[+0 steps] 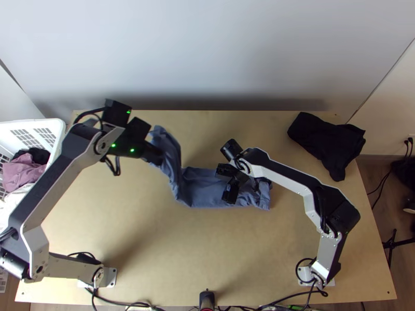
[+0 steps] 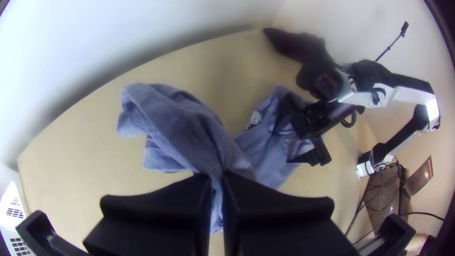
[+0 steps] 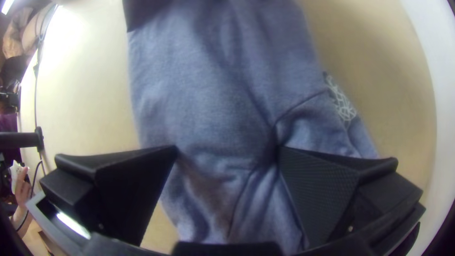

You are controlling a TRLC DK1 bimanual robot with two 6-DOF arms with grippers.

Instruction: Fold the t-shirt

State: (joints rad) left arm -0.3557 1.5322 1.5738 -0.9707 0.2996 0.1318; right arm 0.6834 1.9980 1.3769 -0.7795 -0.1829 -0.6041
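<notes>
Clamping the creased, soft blue t-shirt [image 1: 201,189], the left gripper [image 1: 157,155] hovers.

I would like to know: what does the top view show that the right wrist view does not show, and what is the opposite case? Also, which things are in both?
Top view: the laundry basket with clothes inside, the black cloth near the table's far right corner, and the left arm's base.

Right wrist view: the white pattern on the shirt, and the fine ridges on one finger's inner face.

Both: the blue t-shirt, the table, and the right gripper over the shirt, fingers apart.
</notes>
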